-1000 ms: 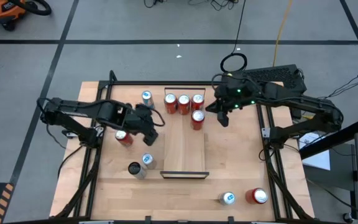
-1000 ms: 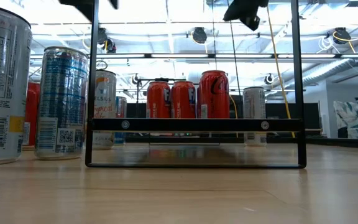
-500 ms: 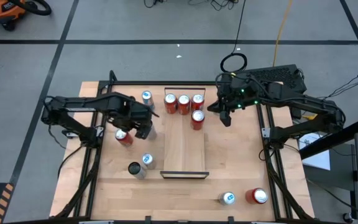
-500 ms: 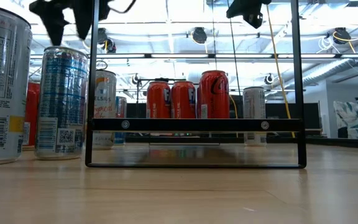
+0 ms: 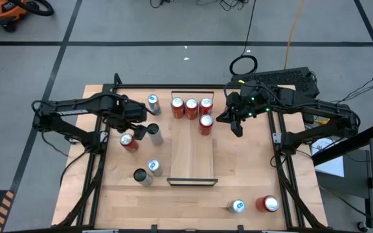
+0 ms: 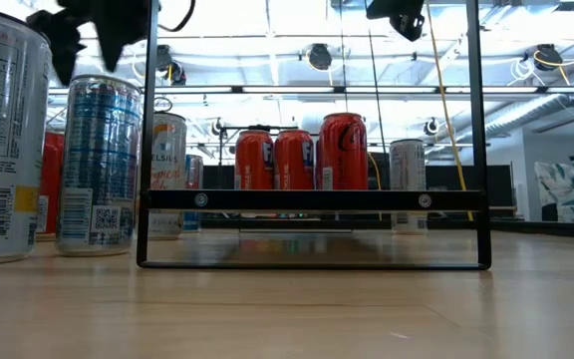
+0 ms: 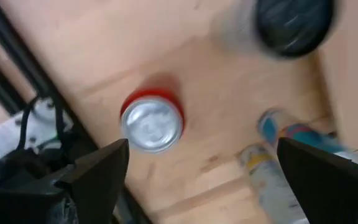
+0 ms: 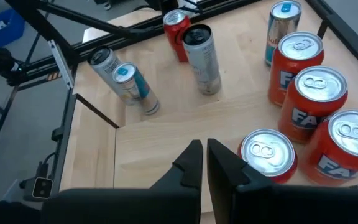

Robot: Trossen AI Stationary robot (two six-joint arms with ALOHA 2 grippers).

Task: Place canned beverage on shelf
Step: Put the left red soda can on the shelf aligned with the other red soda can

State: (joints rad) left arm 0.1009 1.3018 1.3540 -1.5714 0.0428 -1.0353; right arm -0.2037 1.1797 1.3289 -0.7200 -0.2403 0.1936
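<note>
From above, I am counting four red cans (image 5: 192, 110) standing on the shelf (image 5: 192, 158), with several more waiting around it. In the left wrist view, my left gripper (image 7: 197, 180), fingers apart, is hovering over a loose red can (image 7: 152, 124). In the right wrist view, my right gripper (image 8: 204, 163) is idling, fingers together.

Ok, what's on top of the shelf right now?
Four red cans stand at the far end of the shelf: three in a row, one in front. The wood in front of them is bare.
</note>
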